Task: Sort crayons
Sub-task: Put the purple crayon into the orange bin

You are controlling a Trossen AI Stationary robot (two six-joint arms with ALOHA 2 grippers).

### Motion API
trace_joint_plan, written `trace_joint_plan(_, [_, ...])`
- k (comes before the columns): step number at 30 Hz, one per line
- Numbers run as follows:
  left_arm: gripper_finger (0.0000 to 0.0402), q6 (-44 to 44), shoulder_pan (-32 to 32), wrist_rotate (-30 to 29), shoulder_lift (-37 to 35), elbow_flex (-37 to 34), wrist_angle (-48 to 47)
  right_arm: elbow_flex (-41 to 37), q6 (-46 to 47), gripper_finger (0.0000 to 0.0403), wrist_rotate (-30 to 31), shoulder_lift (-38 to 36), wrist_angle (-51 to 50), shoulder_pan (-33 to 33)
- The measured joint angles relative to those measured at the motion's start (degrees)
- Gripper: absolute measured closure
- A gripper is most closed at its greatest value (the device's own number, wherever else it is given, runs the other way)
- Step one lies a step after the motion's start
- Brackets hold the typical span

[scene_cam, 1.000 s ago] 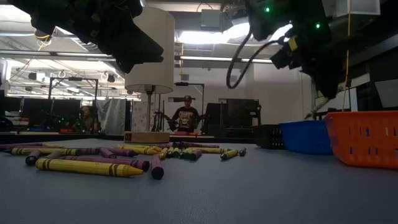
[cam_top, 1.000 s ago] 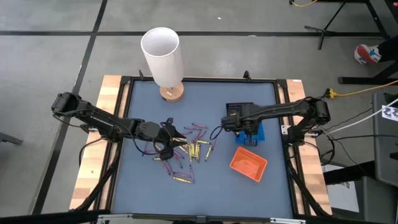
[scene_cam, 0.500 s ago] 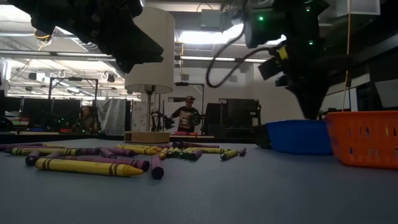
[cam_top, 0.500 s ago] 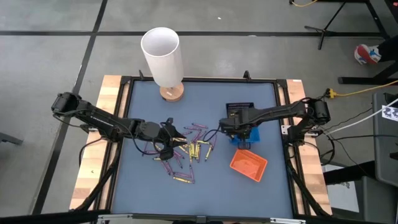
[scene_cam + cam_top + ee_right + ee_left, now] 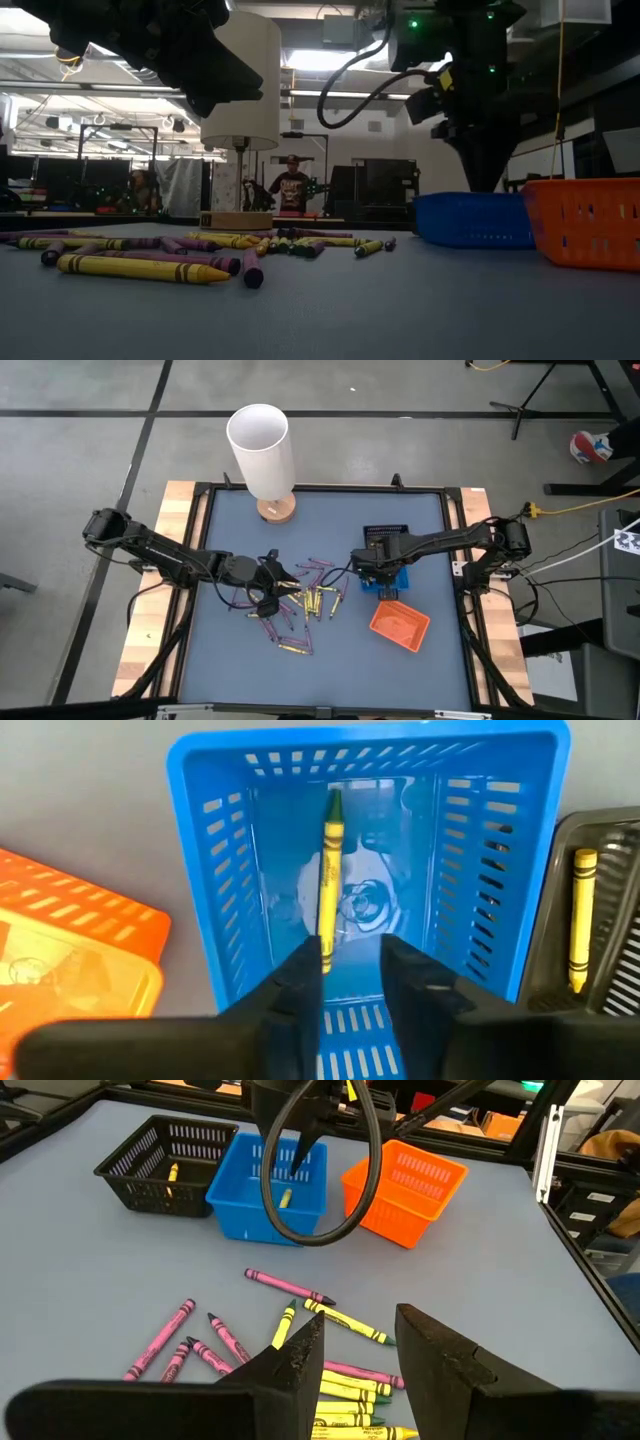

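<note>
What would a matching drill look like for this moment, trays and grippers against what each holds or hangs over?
Things:
1. blue tray
2. black tray
3. right gripper
4. left gripper

States:
A. over the loose crayons on the mat
B. over the blue tray, holding nothing
C. holds a yellow crayon, beside the blue tray
D. holds a yellow crayon, sits between the black and orange trays

Pairs: 1-D, 2-C, 3-B, 4-A
</note>
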Motion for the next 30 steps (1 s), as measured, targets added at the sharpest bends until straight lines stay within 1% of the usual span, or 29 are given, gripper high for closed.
trace_joint_plan(3, [0.0292,0.0,0.01,-0.1,0.0,0.0,-0.04,0.0,0.02,0.0269,0.01,0.0,-0.09,0.0])
trace_joint_plan(5, [0.0292,0.0,0.04,-0.22,0.0,0.0,-0.28,0.0,0.04,0.0258,0.01,0.0,-0.13,0.0])
trace_joint_plan(8, [0.0292,-0.1,0.04,-1.31,0.0,0.0,-2.85,0.0,0.04,0.025,0.0,0.0,-0.48,0.0])
trace_joint_plan(11, [0.0292,-3.19,0.04,-1.27,0.0,0.0,-7.92,0.22,0.04,0.0249,0.0,0.0,-2.22,0.0])
trace_joint_plan(13, [0.0292,-5.92,-0.01,0.44,0.0,0.0,-12.39,0.78,0.04,0.0249,0.01,0.0,-3.7,0.0])
trace_joint_plan(16, [0.0292,-7.94,-0.64,5.36,0.0,0.0,-19.77,1.85,0.04,0.0249,0.01,0.0,-5.36,0.02])
trace_joint_plan(18, [0.0292,-10.13,-1.38,7.22,0.0,0.0,-24.35,2.71,0.03,0.0248,0.01,0.0,-6.06,0.01])
trace_joint_plan(23, [0.0292,-16.43,-3.29,9.6,0.0,0.0,-33.36,4.0,-1.21,0.0248,0.01,-0.36,-6.55,0.02])
trace_joint_plan(28, [0.0292,-20.73,-4.99,12.25,0.0,-0.01,-38.81,4.31,-1.49,0.0248,0.01,-2.04,-7.79,0.02])
trace_joint_plan(30, [0.0292,-21.14,-5.55,12.64,0.0,-0.02,-40.51,4.28,-1.4,0.0248,0.01,-2.78,-7.61,0.02])
